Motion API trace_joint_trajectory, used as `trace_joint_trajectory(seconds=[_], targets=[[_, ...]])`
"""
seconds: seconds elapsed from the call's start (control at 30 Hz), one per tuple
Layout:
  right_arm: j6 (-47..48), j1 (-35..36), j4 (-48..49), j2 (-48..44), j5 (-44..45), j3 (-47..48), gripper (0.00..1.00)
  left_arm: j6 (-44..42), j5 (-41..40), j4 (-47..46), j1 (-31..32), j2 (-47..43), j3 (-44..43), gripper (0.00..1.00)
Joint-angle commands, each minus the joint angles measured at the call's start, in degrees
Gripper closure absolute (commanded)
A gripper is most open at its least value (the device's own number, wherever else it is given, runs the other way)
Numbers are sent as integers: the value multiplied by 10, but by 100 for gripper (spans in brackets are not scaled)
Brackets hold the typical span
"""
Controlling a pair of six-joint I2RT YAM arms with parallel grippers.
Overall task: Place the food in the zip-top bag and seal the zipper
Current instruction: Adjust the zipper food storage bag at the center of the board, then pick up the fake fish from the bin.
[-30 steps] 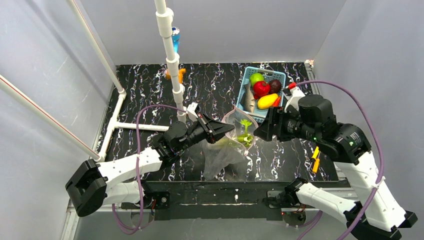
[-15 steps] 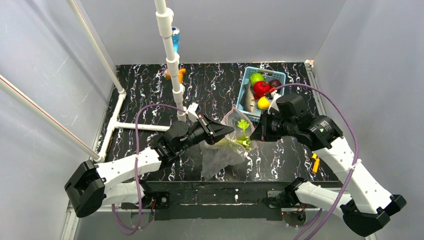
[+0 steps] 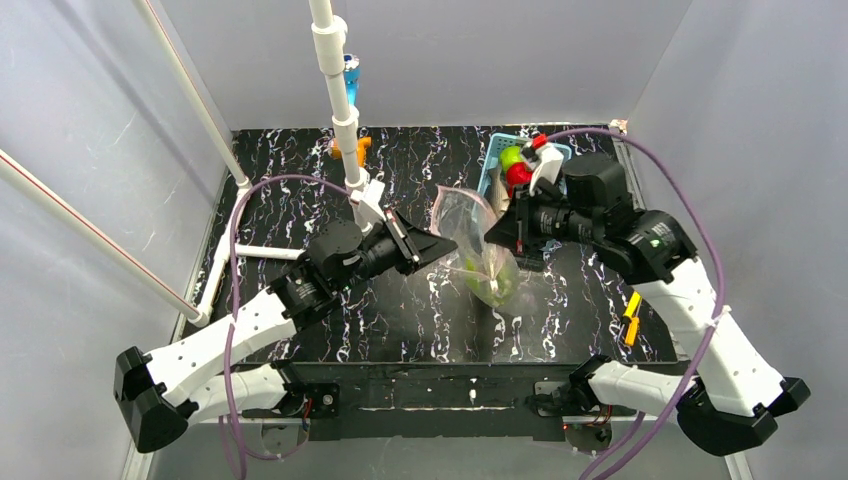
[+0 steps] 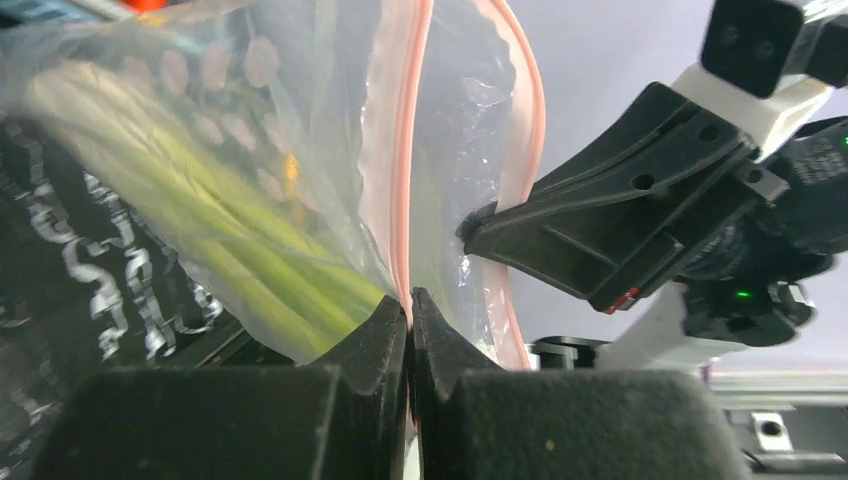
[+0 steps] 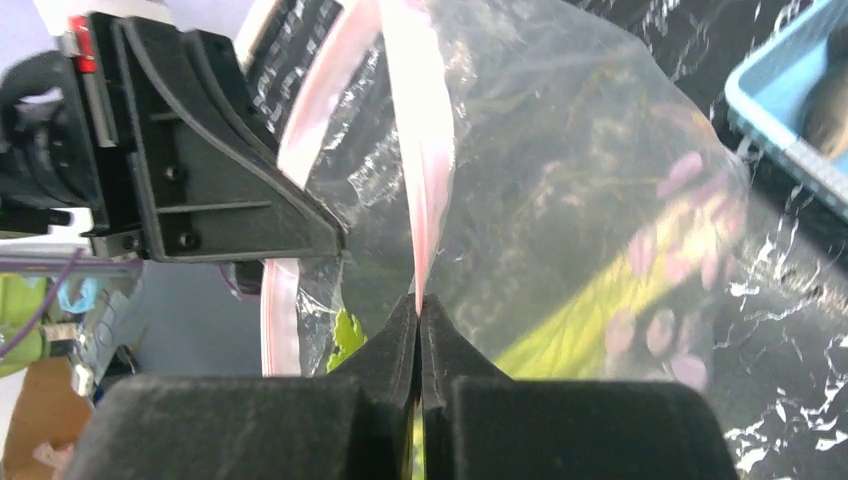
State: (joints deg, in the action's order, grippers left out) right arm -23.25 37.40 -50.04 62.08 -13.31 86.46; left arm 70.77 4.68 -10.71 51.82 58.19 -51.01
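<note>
Top external view: we see the left gripper [image 3: 458, 241] and right gripper [image 3: 491, 240], jaws pressed together, each pinching the zipper [image 4: 404, 170] of the zip-top bag [image 3: 468, 213], celery [image 3: 490, 286] inside.

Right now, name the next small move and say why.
The left gripper and right gripper are each shut on one lip of the zipper; the celery is in the bag, other food sits in the basket. So probably open the right gripper to let go of its lip.
</note>
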Motion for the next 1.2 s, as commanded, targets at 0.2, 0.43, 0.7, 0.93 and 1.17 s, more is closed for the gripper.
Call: trace_joint_trajectory(seconds=[0.2,0.43,0.7,0.93,1.17], targets=[[9,2,62,14,-25,-51,88,-32,-25,106,-7,-21,8,100],[12,2,55,14,-36,-33,68,-57,-26,149,-7,-47,-12,100],[14,2,33,29,-28,62,42,-94,-64,198,-7,-65,-38,100],[8,-11,35,38,50,124,2,-106,-76,218,-8,-65,-39,100],[-45,-125,35,80,115,109,2,-111,-70,224,-7,-61,-45,100]])
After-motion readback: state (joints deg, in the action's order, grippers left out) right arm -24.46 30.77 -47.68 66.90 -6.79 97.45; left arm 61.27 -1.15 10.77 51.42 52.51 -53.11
